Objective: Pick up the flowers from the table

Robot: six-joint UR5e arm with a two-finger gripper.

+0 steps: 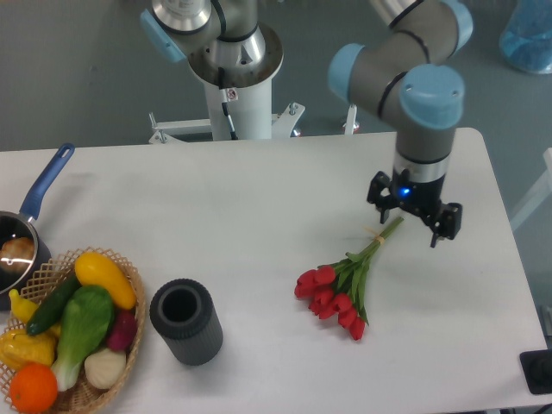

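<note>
The flowers (341, 285), a small bunch of red tulips with green leaves and stems tied with a pale band, lie on the white table (259, 216) right of centre, blooms toward the front, stem ends pointing up and right. My gripper (412, 221) hangs over the stem ends with its fingers spread to either side. It is open and holds nothing. The stem tips run up under the gripper and are in plain view.
A dark grey cylindrical vase (185, 321) stands at the front left of centre. A wicker basket (73, 332) of fake vegetables and fruit sits at the front left corner. A blue-handled pot (26, 228) is at the left edge. The arm's base (233, 69) stands at the back.
</note>
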